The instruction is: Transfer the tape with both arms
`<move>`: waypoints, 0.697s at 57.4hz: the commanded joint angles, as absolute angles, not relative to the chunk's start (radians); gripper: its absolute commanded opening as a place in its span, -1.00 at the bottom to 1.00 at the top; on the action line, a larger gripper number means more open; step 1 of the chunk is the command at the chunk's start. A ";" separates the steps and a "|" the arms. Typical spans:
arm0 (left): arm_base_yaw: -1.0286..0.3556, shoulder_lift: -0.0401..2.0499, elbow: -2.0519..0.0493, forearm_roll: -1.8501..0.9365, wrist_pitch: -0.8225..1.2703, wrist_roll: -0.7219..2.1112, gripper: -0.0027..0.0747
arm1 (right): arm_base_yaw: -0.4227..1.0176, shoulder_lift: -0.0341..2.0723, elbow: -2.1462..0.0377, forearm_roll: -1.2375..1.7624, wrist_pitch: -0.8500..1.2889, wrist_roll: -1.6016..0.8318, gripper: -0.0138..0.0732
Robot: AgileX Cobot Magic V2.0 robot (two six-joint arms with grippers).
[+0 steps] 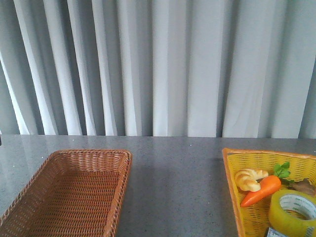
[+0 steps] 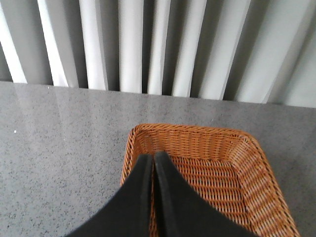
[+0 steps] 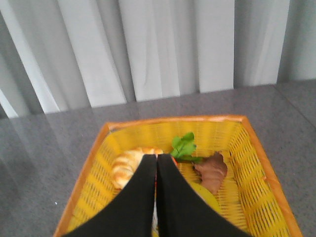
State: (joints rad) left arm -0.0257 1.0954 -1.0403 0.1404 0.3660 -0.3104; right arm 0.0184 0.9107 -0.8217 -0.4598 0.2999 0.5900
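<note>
Tape is the thing I must take first: the wide roll of translucent yellow packing tape (image 1: 293,213) lies in the near part of the yellow woven basket (image 1: 232,170) on my right, so my right gripper (image 3: 156,159), whose fingers are pressed together and hold nothing, should open wide and come down straight over the roll. Around it are the orange toy carrot (image 1: 261,191), the small bread piece (image 1: 250,178) and a brown lump (image 3: 211,170), so I must not catch these. My left gripper (image 2: 152,158), also closed and empty, hovers short of the brown wicker basket (image 1: 116,197), pointing toward it.
</note>
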 commanded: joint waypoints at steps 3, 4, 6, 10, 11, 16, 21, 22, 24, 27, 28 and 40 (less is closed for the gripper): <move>-0.032 1.144 -1.110 0.145 0.333 -0.311 -0.89 | 0.020 0.950 -0.855 -0.478 0.290 0.521 -0.67; -0.032 1.154 -1.116 0.145 0.336 -0.311 -0.88 | 0.020 0.955 -0.855 -0.478 0.291 0.514 -0.66; -0.032 1.171 -1.128 0.145 0.341 -0.311 -0.85 | 0.020 0.962 -0.855 -0.481 0.291 0.500 -0.65; -0.032 1.200 -1.147 0.145 0.340 -0.311 -0.78 | 0.020 0.964 -0.855 -0.486 0.288 0.497 -0.64; -0.032 1.203 -1.148 0.145 0.337 -0.311 -0.77 | 0.020 0.964 -0.855 -0.485 0.288 0.498 -0.64; -0.032 1.214 -1.148 0.139 0.315 -0.312 -0.73 | 0.020 0.966 -0.855 -0.477 0.291 0.527 -0.63; -0.032 1.222 -1.148 0.127 0.294 -0.312 -0.72 | 0.018 0.984 -0.854 -0.474 0.292 0.540 -0.63; -0.032 1.227 -1.148 0.127 0.291 -0.312 -0.71 | 0.017 0.986 -0.854 -0.474 0.293 0.540 -0.63; -0.032 1.229 -1.148 0.127 0.285 -0.312 -0.69 | 0.017 0.994 -0.854 -0.478 0.303 0.534 -0.63; -0.032 1.241 -1.148 0.127 0.281 -0.312 -0.63 | 0.017 1.005 -0.854 -0.480 0.319 0.520 -0.62; -0.032 1.242 -1.148 0.127 0.280 -0.311 -0.61 | 0.017 1.008 -0.854 -0.480 0.319 0.515 -0.62; -0.032 1.295 -1.167 0.126 0.290 -0.311 0.02 | 0.017 1.037 -0.855 -0.482 0.333 0.421 -0.40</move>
